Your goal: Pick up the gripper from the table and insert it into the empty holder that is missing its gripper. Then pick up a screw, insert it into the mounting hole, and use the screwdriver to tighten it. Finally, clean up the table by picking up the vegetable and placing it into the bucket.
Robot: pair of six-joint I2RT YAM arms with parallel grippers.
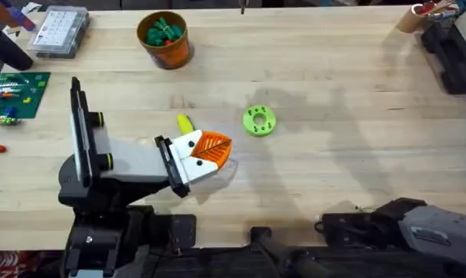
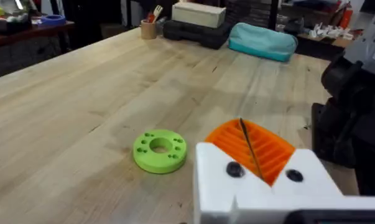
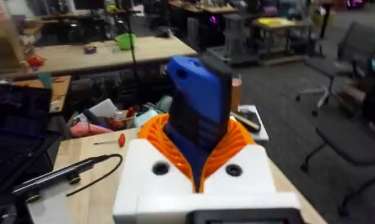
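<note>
My right gripper [image 3: 198, 163] is shut on the blue screwdriver [image 3: 196, 93], which stands up between the orange pads [image 3: 151, 132]. The right arm [image 1: 414, 224] is raised high, with its base at the table's near right edge. My left gripper [image 1: 211, 148] hovers near the table's middle with its orange pads [image 2: 271, 149] pressed together, and a thin dark sliver shows along their seam. The orange bucket [image 1: 166, 42] stands at the far left with a green vegetable [image 1: 163, 32] inside. A small yellow piece [image 1: 185, 123] lies just behind the left gripper. The loose gripper, holder and screw are out of view.
A flat green disc with holes [image 1: 258, 120] [image 2: 160, 149] lies just right of the left gripper. A clear parts box [image 1: 59, 31] and a green circuit board [image 1: 16, 94] sit at the far left. A black case [image 1: 453, 54] and a teal pouch [image 2: 262, 41] are at the far right.
</note>
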